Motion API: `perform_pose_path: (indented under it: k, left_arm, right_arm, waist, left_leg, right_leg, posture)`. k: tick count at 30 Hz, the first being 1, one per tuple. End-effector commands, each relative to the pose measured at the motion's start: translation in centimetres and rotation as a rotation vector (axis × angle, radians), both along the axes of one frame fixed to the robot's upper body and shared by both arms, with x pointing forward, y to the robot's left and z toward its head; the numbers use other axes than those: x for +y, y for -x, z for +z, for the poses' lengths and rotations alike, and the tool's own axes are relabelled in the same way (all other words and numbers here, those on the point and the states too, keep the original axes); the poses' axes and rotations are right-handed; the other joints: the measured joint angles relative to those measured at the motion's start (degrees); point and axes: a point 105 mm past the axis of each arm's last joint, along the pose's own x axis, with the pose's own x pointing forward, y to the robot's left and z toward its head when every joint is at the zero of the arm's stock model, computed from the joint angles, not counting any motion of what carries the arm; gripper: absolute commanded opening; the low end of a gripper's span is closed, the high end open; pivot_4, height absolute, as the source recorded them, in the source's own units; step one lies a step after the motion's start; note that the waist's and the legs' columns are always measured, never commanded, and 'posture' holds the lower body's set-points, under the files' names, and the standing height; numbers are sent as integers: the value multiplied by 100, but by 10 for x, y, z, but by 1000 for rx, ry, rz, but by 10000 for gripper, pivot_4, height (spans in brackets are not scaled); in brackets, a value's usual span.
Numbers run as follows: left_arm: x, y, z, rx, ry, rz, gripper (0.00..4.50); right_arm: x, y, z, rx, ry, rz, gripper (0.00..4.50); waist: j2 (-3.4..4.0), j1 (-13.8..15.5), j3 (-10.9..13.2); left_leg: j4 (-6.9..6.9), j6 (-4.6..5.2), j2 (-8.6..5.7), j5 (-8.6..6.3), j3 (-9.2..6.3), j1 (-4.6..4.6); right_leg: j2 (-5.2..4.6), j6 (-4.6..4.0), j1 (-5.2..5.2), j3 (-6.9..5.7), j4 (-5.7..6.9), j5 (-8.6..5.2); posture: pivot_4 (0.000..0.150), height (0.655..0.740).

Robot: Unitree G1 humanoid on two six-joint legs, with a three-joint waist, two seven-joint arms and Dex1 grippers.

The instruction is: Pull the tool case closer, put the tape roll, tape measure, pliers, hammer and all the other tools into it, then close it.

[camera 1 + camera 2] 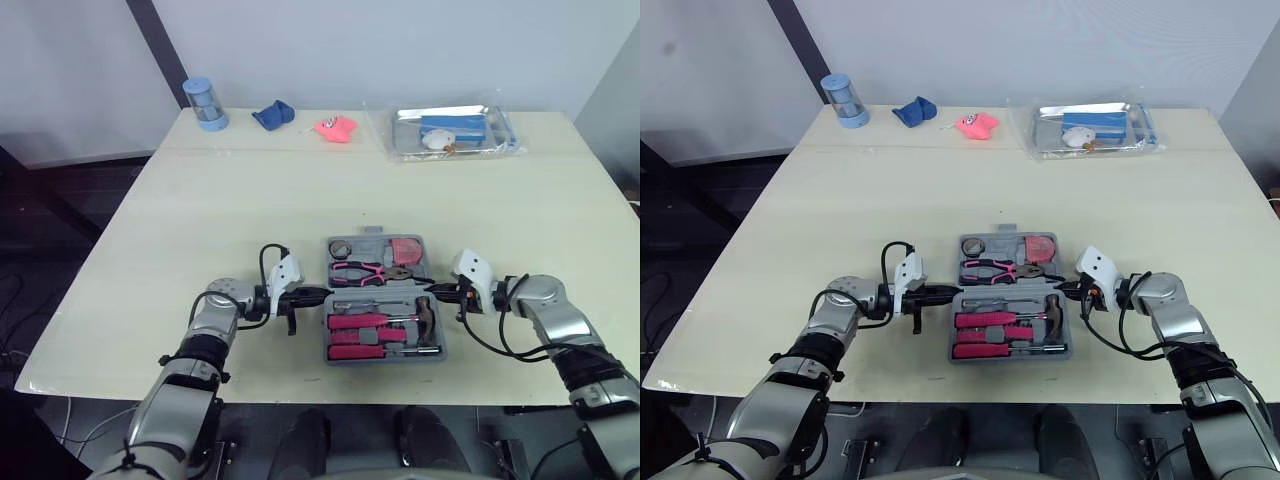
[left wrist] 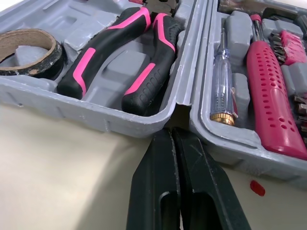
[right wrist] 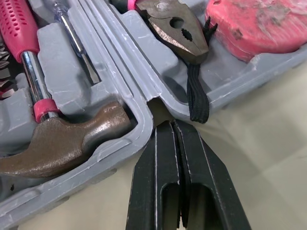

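The grey tool case (image 1: pixel 332 300) lies open near the table's front edge. Its far half holds the tape roll (image 2: pixel 29 50), the pink-handled pliers (image 2: pixel 129 57) and the pink tape measure (image 3: pixel 259 24). In the near half lie the hammer (image 3: pixel 62 148), a pink screwdriver (image 2: pixel 276 91) and a clear tester (image 2: pixel 223 81). My left gripper (image 2: pixel 172 134) is shut, empty, with its tip at the hinge notch on the case's left side. My right gripper (image 3: pixel 169 124) is shut and empty too, its tip at the hinge notch on the right side.
Along the far edge of the table stand a blue cup (image 1: pixel 205 103), a blue cloth (image 1: pixel 272 115), a pink object (image 1: pixel 336 126) and a metal tray in a clear bag (image 1: pixel 450 132). Bare tabletop lies between them and the case.
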Motion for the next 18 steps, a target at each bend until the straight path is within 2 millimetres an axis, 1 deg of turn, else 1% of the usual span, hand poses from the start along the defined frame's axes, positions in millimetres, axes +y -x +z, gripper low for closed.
perform_pose_path:
  k: [1, 5, 9, 12, 15, 18]
  left_arm:
    - [-10, 6, -7, 22, -14, -48, 1054]
    - [-14, 12, -9, 35, -9, -84, 1054]
    - [-17, 22, -10, 54, -10, -139, 1054]
    - [-18, 26, -9, 62, 6, -151, 1054]
    - [-12, 33, -13, 76, -24, -162, 1054]
    - [-7, 40, -13, 81, -32, -169, 1054]
  right_arm:
    - [12, 8, 10, -8, -38, 67, 0]
    - [10, 15, 9, 9, -29, 73, 0]
    - [8, 28, 6, 47, -30, 85, 0]
    - [9, 37, 4, 67, -32, 94, 0]
    - [13, 48, 2, 85, -38, 105, 0]
    - [15, 54, 1, 94, -42, 104, 0]
  waist:
    - [0, 2, -1]
    - [2, 5, -2]
    - [2, 6, -2]
    - [2, 3, -2]
    - [2, 3, -2]
    - [2, -19, -2]
  left_leg:
    - [0, 0, 0, 0, 0, 0]
    - [0, 0, -1, 0, -1, 0]
    - [0, 0, -1, 0, -1, -2]
    - [-1, 0, -1, 0, -1, -2]
    - [-1, 1, -1, -1, -1, -1]
    - [-1, 1, -1, -1, -1, -1]
  right_leg:
    - [0, 0, 0, 0, 0, 0]
    - [-1, 0, 0, 0, 0, 0]
    - [-1, 0, 0, -1, -3, 0]
    - [-2, 1, 0, 0, -4, 0]
    - [-2, 1, 0, 0, -2, -1]
    - [-2, 1, 0, 1, -3, -1]
  posture:
    - [1500, 7400]
    - [1500, 7400]
    - [1500, 7400]
    - [1500, 7400]
    - [1500, 7400]
    - [1500, 7400]
